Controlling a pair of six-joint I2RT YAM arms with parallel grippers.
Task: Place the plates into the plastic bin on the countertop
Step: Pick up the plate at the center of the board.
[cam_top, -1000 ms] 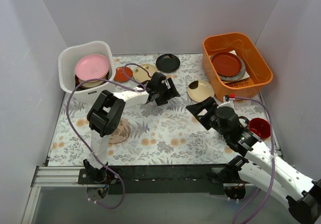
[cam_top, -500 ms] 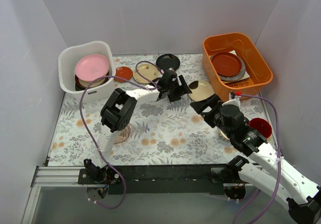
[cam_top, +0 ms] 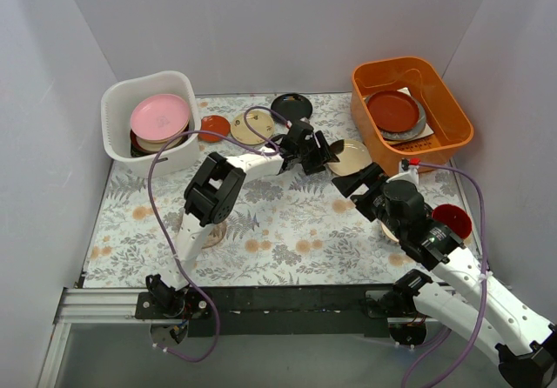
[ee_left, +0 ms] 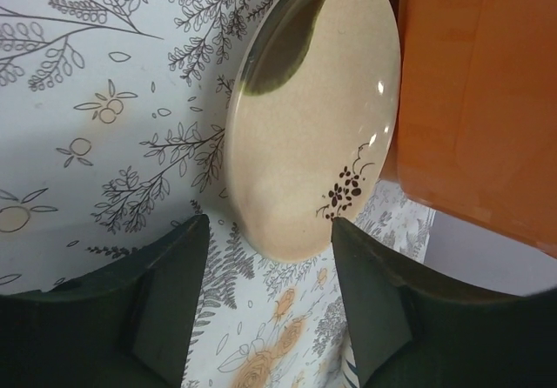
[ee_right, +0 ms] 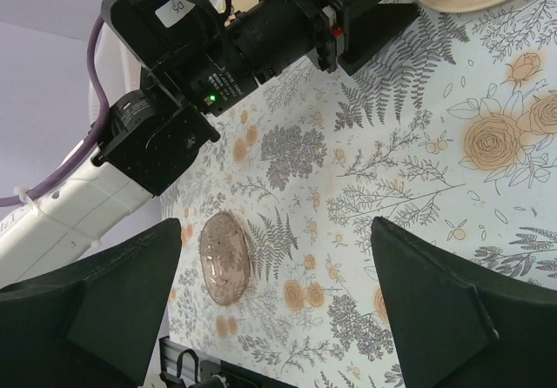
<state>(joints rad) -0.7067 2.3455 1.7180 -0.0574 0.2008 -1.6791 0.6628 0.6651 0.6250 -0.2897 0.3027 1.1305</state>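
Beige plate [ee_left: 313, 118]: round, glossy, small dark sprig, just beside the smooth orange tub [ee_left: 470, 101] near the desk's [ee_left: 104, 101] far-right corner. Left gripper [ee_left: 268, 223] stood parted, flanking its near rim. Right gripper [ee_right: 277, 227] gaped empty over mid-desk. Bin [cam_top: 117, 110] sat at the far-left corner.

We can read one marking only: a small white sticker [ee_right: 168, 10] on the black wrist housing of the left arm [ee_right: 165, 136], seen from the right wrist, with two handwritten characters that look like "05".
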